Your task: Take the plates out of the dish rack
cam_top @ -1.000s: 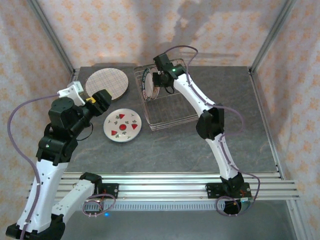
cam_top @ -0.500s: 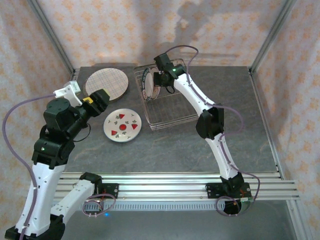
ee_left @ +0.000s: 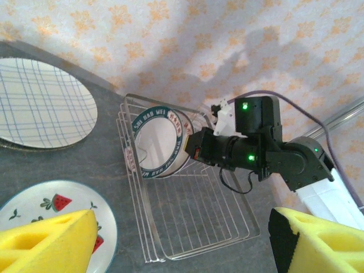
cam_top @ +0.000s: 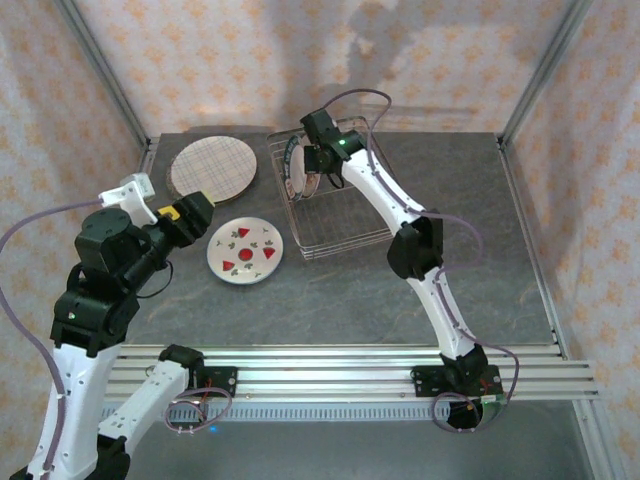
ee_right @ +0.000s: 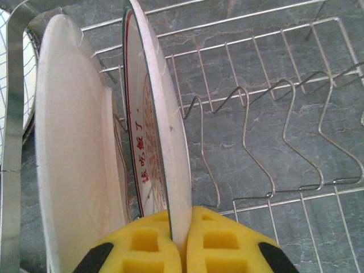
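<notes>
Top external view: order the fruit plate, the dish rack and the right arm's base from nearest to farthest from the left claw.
1. Fruit plate, just right of the left claw.
2. Dish rack, farther right.
3. Right arm's base, far right, near edge.

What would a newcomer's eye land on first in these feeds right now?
First, the right gripper pinching the rim of the red-lettered plate, which stands upright just right of the dark-rimmed plate in the dish rack. Next, the plaid plate and the red-fruit plate lying flat on the table left of the rack, with the open left gripper beside them.
</notes>
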Controlling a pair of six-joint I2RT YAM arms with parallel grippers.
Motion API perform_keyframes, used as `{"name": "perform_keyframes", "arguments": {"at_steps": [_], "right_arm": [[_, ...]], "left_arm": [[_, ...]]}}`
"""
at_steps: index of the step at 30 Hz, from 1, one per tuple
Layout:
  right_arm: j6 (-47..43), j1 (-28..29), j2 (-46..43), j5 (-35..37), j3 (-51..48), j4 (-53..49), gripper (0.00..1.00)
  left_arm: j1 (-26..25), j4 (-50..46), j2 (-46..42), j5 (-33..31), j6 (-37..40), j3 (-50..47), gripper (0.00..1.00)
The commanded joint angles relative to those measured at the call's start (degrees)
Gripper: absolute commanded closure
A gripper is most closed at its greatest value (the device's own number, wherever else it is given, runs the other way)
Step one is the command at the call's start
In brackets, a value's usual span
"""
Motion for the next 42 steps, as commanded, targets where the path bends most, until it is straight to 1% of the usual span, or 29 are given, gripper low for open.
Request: {"name": "perform_keyframes", "arguments": {"at_steps": [1,4,12,15,22,28,29,36,42], "right_arm": [[-0.4,1.4,-1.6,5.5,3.5,2.4,1.0],[-0.4,2.1,-2.4,7.8,3.5,1.8,1.0],[0.4,2.8,-4.3,10.7,3.4,0.7,1.0],[0.2,3.3,-5.0,11.9,3.5,0.3,1.0],[0.8,3.6,-7.3,14.9,3.6,-2.0,1.0],[1.0,3.8,-9.5,16.1,3.4,-3.4,1.0],[1.1,3.8,-10.0,16.4,3.3,-3.6,1.0],[2.1,3.9,-13.7,19.3,3.3,-6.9,1.0],[2.7,3.9,-18.8,20.4,1.2,-8.6,1.0]], "left_arm": [[-0.4,-4.7,0.2,-0.1,2.9,2.0,0.21],[-0.4,-6.3,-0.2,-0.5,3.6,2.2,0.21],[-0.4,-4.6,-1.1,-4.5,3.1,2.2,0.21],[-0.5,-3.7,-1.3,-5.0,3.1,1.8,0.21],[-0.4,-1.5,-1.0,-4.0,2.0,1.2,0.21],[-0.4,0.4,-0.1,-2.6,1.8,1.0,0.21],[-0.4,0.7,0.1,-2.3,0.2,1.0,0.21],[-0.4,3.0,0.1,-1.8,-1.1,1.4,0.21],[-0.4,6.6,0.8,-0.4,-3.8,0.5,0.21]]}}
